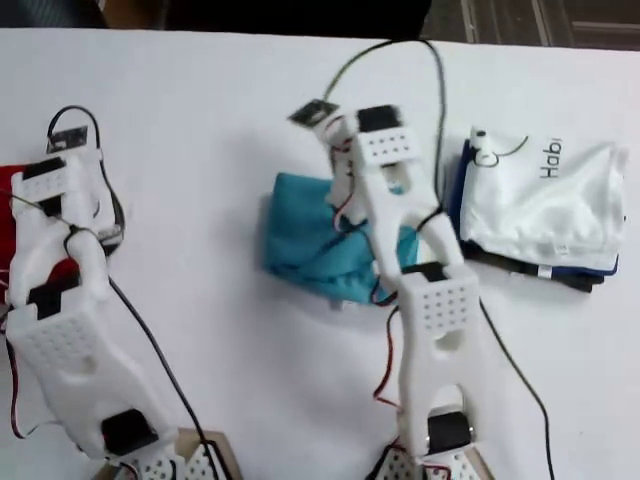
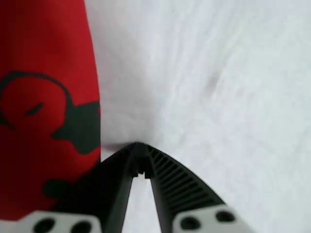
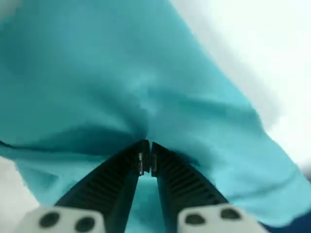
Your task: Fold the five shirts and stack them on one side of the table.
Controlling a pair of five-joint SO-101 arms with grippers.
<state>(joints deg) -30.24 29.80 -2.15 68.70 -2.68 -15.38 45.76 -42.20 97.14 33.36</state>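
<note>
A teal shirt (image 1: 300,235) lies bunched at the table's middle, under the right arm (image 1: 385,150). My right gripper (image 3: 146,162) is shut on the teal shirt (image 3: 121,82), whose cloth puckers at the fingertips. A red shirt (image 1: 12,190) with a black print lies at the table's left edge, partly hidden under the left arm (image 1: 60,200). My left gripper (image 2: 141,167) is shut with nothing in it, its tips on the bare table right beside the red shirt's (image 2: 43,111) edge. On the right, a stack of folded shirts (image 1: 545,205) has a white one on top, with blue and black ones beneath.
The white table (image 1: 200,120) has open room between the two arms and along the far side. Cables (image 1: 160,360) trail from both arms across the near part. The arms' bases stand at the near edge.
</note>
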